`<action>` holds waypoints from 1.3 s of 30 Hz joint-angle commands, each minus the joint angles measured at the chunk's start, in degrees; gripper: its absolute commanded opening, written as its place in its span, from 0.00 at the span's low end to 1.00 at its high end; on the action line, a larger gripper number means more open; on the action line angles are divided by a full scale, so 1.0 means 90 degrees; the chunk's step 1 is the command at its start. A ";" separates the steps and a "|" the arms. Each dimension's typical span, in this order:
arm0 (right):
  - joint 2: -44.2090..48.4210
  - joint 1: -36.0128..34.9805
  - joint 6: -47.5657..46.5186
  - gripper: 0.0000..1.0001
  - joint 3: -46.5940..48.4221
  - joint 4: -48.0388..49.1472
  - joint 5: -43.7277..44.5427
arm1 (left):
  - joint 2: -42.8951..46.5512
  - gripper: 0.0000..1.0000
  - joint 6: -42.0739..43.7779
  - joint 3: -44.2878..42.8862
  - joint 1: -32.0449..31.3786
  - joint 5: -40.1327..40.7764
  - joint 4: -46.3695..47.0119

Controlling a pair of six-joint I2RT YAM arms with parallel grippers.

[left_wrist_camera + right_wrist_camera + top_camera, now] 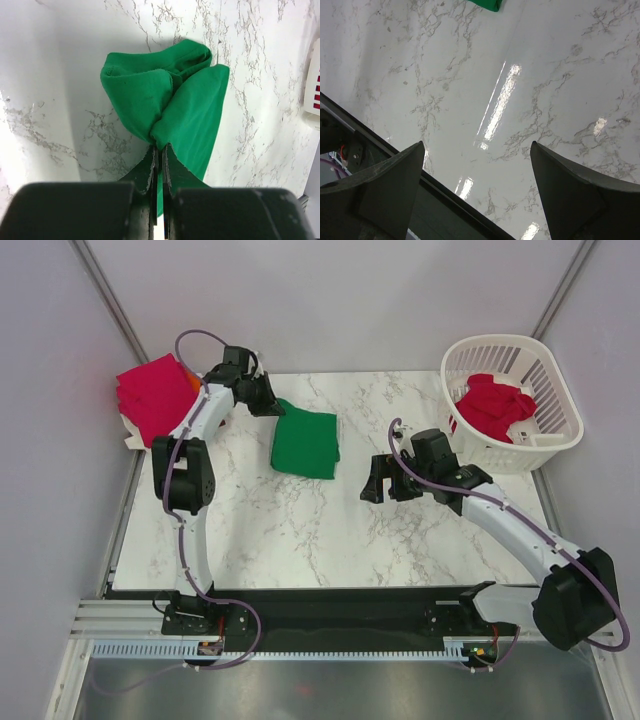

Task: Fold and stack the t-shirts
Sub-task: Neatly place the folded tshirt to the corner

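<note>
Operator: What has my left hand got?
Spotter: It's squeezed tight on a thin pinch of the green t-shirt, at the corner farthest from the basket. The shirt lies folded on the tabletop, well apart from the basket, and the cloth just ahead of your grip is puckered into a hump
Operator: So where can it go wrong?
Spotter: I'd judge you hold only some of the layers. Lift or drag from there and the lower ones may hang back, so the fold opens. So slim a bite could also slide out partway
Operator: And the stacking?
Spotter: The magenta t-shirt lies farther from the basket than the green one, at the tabletop's edge and seemingly partly off it. Land the green one off-centre on it, or nudge it with your arm, and it could slump over the side
Operator: My right hand?
Spotter: Spread wide, holding nothing, above bare tabletop between the basket and the green shirt, so it can't steady the cloth. The red t-shirt lies inside the basket
</note>
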State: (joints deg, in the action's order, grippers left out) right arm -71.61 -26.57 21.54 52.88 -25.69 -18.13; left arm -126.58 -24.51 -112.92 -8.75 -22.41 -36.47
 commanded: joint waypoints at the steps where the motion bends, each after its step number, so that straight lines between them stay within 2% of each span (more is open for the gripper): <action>1: 0.0242 -0.0056 -0.0128 0.95 -0.0036 0.0150 0.0032 | 0.0276 0.02 0.0321 -0.0518 0.0055 0.0117 -0.0430; 5: 0.0340 -0.0124 -0.0128 0.95 -0.0036 0.0159 0.0081 | 0.0295 0.02 0.0380 -0.0861 0.0152 0.0254 -0.0723; 13: 0.0369 -0.0212 -0.0157 0.95 -0.0056 0.0159 0.0188 | 0.0354 0.02 0.0409 -0.0890 0.0172 0.0234 -0.0831; 22: 0.0360 -0.0261 -0.0186 0.96 -0.0075 0.0159 0.0296 | 0.0334 0.02 0.0360 -0.2442 0.0503 0.0176 -0.1787; 28: 0.0350 -0.0320 -0.0216 0.96 -0.0104 0.0159 0.0393 | 0.0686 0.02 0.0233 -0.2921 0.1255 -0.0340 -0.1866; 33: 0.0311 -0.0359 -0.0235 0.96 -0.0104 0.0169 0.0413 | 0.0540 0.02 -0.0332 -0.3751 0.2328 -0.1453 -0.1817; 37: 0.0262 -0.0368 -0.0225 0.96 -0.0124 0.0189 0.0433 | 0.0802 0.02 -0.0596 -0.3557 0.2944 -0.1766 -0.1612; 38: 0.0175 -0.0359 -0.0225 0.96 -0.0124 0.0208 0.0394 | 0.0900 0.02 -0.0664 -0.3421 0.3284 -0.1893 -0.1554; 39: 0.0174 -0.0359 -0.0225 0.96 -0.0124 0.0208 0.0393 | 0.0901 0.02 -0.0665 -0.3420 0.3287 -0.1894 -0.1553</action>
State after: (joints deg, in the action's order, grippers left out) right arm -69.41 -29.52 20.49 51.94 -25.63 -14.94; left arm -123.02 -27.14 -143.06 19.33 -33.17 -52.56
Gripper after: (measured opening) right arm 0.959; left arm 0.042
